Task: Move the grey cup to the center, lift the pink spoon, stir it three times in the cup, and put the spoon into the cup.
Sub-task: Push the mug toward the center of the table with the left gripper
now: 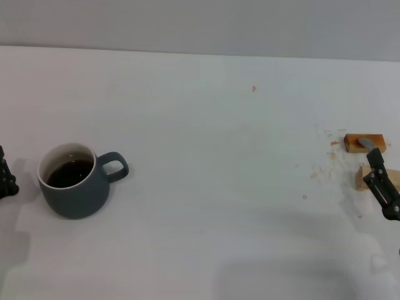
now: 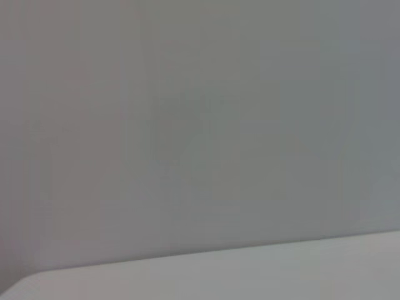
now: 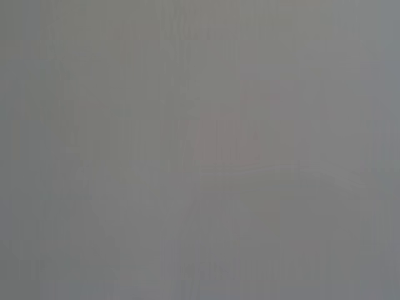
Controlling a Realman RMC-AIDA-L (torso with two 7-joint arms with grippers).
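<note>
The grey cup stands on the white table at the left in the head view, with dark brown liquid inside and its loop handle pointing right. My left gripper is at the far left edge, just beside the cup and apart from it. Of the pink spoon, only the grey metal bowl shows, resting on a tan wooden block at the far right. Its pink handle is hidden behind my right gripper, which hangs over it. The right wrist view shows only a faint pink blur.
A second tan block lies just in front of the first, partly behind my right gripper. Small brown crumbs and stains dot the table near the blocks. The left wrist view shows only a grey wall and a table edge.
</note>
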